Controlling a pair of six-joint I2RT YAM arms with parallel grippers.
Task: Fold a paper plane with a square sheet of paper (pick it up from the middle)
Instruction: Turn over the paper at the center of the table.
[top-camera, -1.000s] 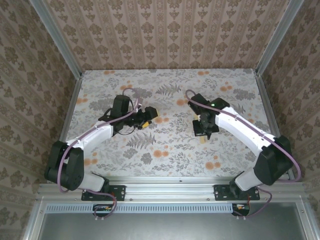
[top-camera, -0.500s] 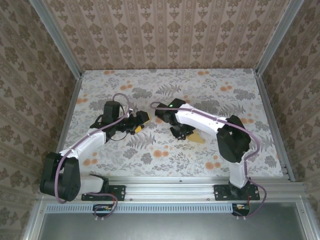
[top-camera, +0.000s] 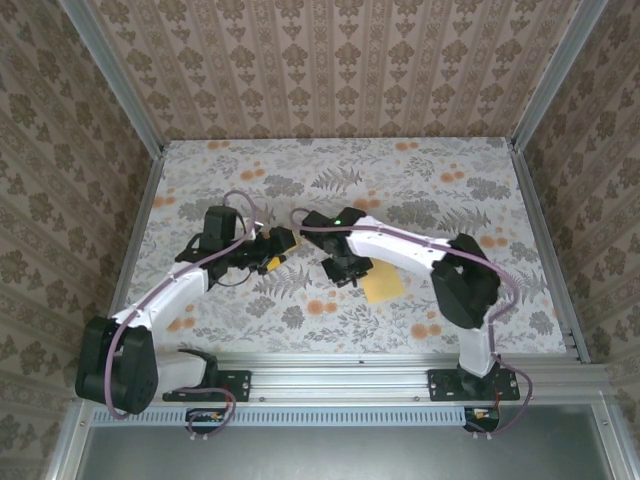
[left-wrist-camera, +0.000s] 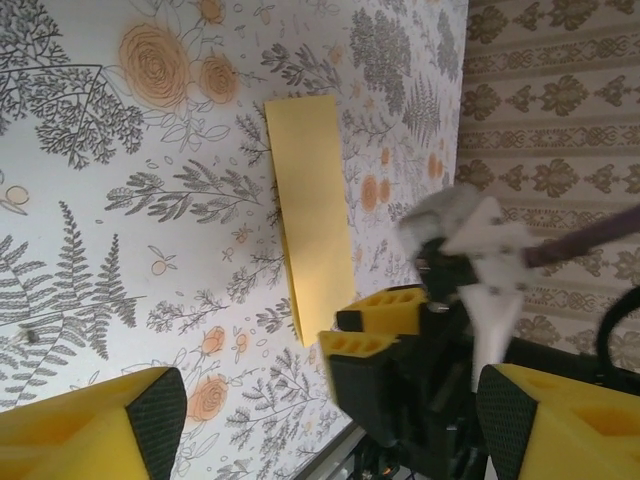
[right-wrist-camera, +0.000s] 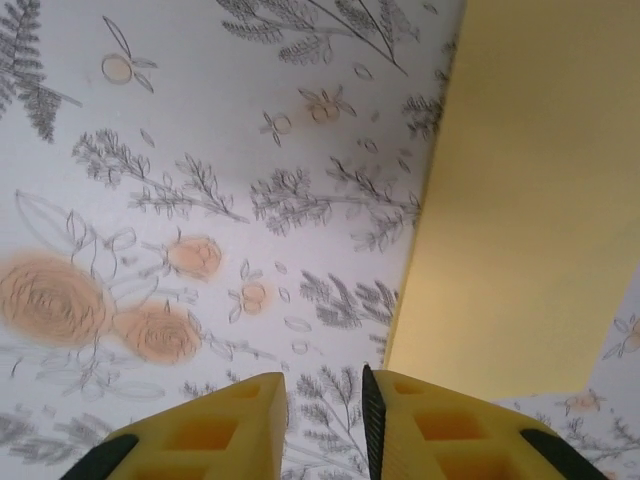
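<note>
The yellow sheet of paper (top-camera: 385, 285) lies flat on the flowered cloth, right of the table's middle. In the left wrist view the sheet of paper (left-wrist-camera: 310, 215) stretches away from the camera. My right gripper (top-camera: 340, 271) hovers just left of the sheet, its jaws a narrow gap apart with nothing between them. In the right wrist view the right gripper (right-wrist-camera: 325, 425) points at bare cloth and the sheet of paper (right-wrist-camera: 530, 190) lies to the right of its fingers. My left gripper (top-camera: 277, 250) stands wide open further left, facing the right gripper (left-wrist-camera: 385, 325).
The flowered cloth (top-camera: 330, 180) covers the whole table. Patterned walls (top-camera: 340, 60) close in the back and both sides, with metal posts at the corners. A metal rail (top-camera: 340, 380) runs along the near edge.
The right arm has swung left across the table, its jaws have parted, and the paper it carried now lies flat on the cloth. The left gripper has drawn back slightly to the left.
</note>
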